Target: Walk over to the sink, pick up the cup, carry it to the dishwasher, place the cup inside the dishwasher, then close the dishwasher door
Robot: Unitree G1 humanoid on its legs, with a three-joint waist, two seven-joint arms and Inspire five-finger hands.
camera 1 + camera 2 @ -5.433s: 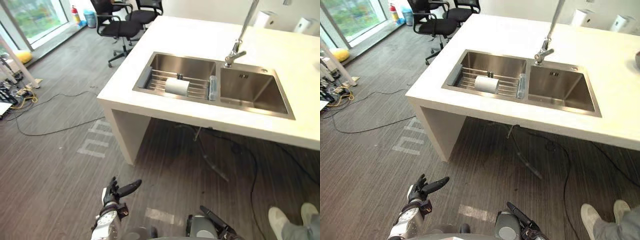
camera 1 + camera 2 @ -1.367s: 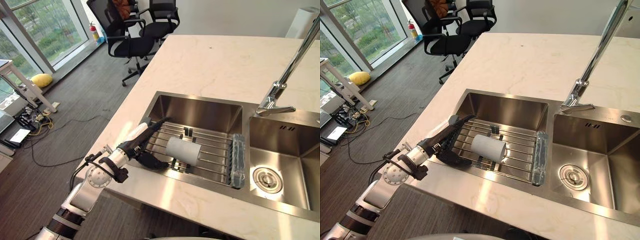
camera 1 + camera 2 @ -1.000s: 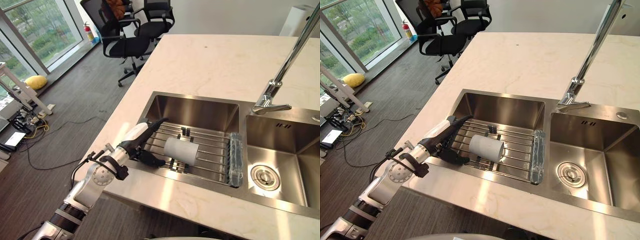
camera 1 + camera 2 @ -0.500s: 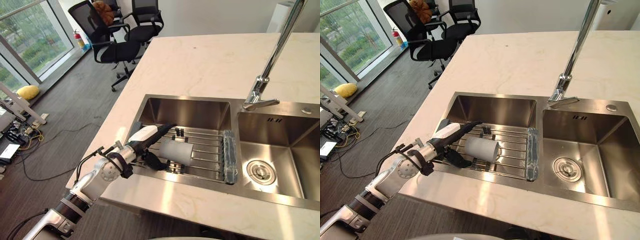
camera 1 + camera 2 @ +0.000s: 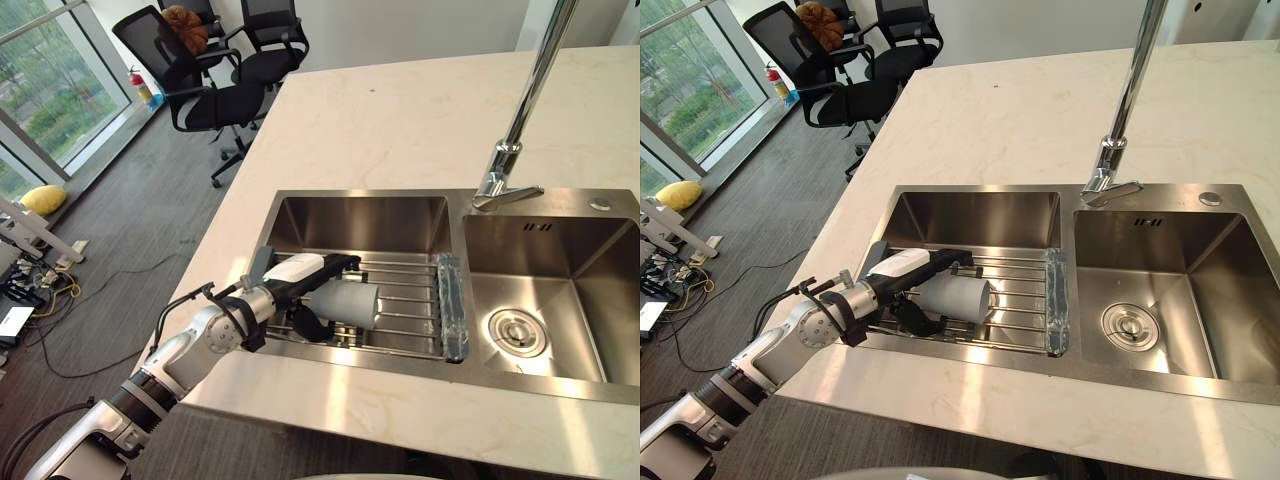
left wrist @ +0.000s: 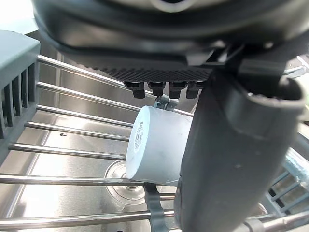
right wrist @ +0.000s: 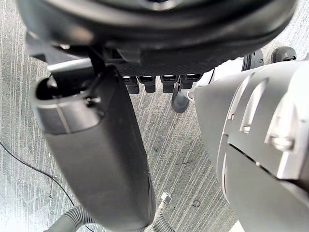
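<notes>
Cup (image 5: 350, 303) lies on its side on the wire rack (image 5: 410, 305) in the left basin of the sink (image 5: 360, 195). Its base points left toward the left hand (image 5: 292, 272), and its mouth looks to face right.

Hand state: fingers (image 5: 338, 262) run straight along the far upper side of the cup and the thumb (image 5: 305, 325) sits on the near side. They are spread apart and bracket the cup, with no clamp that I can see. Call it pre-grasp.

Suggestions for the grasp:
- push the hand a bit further right, so the wrap lands mid-body rather than on the base edge
- close thumb and fingers together (a round, smooth wall on bars will likely roll away from a one-sided push)
- confirm the squeeze before any lift
- lift straight up to clear the rack bars, then come back over the near rim of the basin without clipping it

Faucet (image 5: 505, 175) is far right, well apart from the cup, so it shouldn't interfere.

Right hand (image 7: 159, 43) hangs over the floor, fingers relaxed, holding nothing
</notes>
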